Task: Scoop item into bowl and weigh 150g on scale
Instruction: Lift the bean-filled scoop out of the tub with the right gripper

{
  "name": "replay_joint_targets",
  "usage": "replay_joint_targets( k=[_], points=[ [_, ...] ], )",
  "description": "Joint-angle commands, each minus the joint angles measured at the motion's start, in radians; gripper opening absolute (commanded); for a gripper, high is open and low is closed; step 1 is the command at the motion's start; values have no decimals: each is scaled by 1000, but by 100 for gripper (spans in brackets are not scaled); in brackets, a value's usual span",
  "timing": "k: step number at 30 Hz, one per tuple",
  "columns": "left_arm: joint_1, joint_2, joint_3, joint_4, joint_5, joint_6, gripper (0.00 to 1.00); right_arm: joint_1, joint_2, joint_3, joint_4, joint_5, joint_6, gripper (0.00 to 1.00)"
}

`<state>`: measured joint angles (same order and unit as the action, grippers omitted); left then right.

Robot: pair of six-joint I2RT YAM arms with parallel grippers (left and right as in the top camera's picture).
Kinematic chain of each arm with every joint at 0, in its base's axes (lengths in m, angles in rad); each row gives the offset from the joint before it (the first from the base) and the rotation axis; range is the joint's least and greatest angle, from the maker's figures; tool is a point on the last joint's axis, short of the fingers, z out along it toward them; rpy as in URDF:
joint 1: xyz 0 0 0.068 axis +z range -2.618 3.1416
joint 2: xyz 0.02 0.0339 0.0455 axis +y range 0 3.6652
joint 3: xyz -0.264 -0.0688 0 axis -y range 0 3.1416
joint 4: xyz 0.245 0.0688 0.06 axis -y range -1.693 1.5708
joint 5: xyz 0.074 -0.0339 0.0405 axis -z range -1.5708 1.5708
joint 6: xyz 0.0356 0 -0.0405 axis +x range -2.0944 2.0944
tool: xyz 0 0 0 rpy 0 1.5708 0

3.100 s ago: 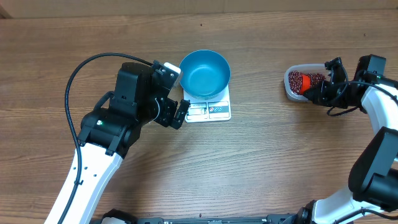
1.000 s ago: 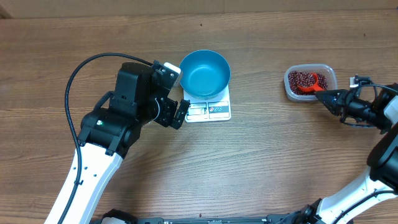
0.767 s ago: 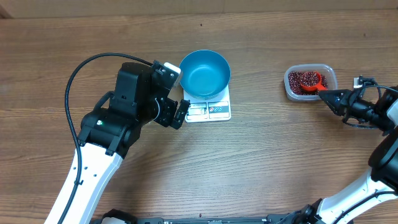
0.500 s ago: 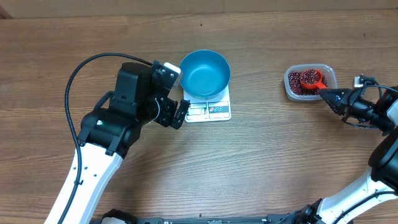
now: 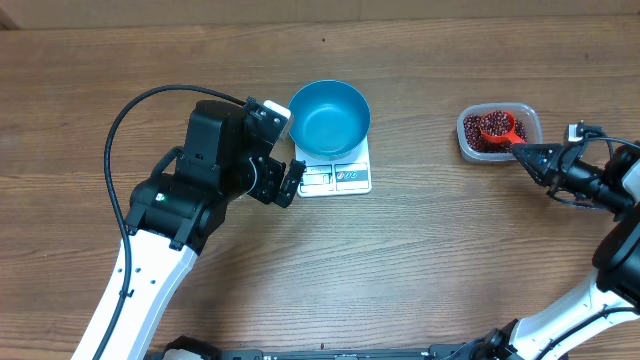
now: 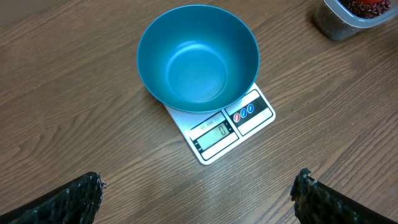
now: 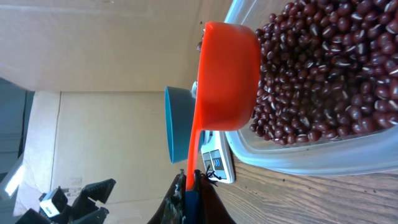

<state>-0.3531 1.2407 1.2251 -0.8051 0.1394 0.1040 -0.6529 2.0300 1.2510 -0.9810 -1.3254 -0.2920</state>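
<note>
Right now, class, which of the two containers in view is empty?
The light blue bowl, standing on the white scale, is empty; the clear plastic tub is filled with dark red beans.

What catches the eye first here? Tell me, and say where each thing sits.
The orange-red scoop stands out at the right, held by its handle in the shut right gripper over the clear tub of dark red beans. In the middle, the empty blue bowl sits on the white scale, whose display reads zero in the left wrist view.
</note>
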Motion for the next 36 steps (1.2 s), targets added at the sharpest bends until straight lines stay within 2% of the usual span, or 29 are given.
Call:
replay_joint_targets(
  k=[1, 7, 15, 36],
  points=[
    [-3, -17, 2, 0, 14, -6, 100, -2, 3, 12, -2, -87, -59, 3],
    [-3, -17, 2, 0, 15, -6, 99, 2, 3, 12, -14, -169, -77, 4],
    [-3, -17, 2, 0, 15, -6, 100, 55, 3, 12, -22, -173, -77, 4],
    [-3, -17, 2, 0, 15, -6, 100, 333, 3, 13, 33, -244, -78, 4]
  ],
)
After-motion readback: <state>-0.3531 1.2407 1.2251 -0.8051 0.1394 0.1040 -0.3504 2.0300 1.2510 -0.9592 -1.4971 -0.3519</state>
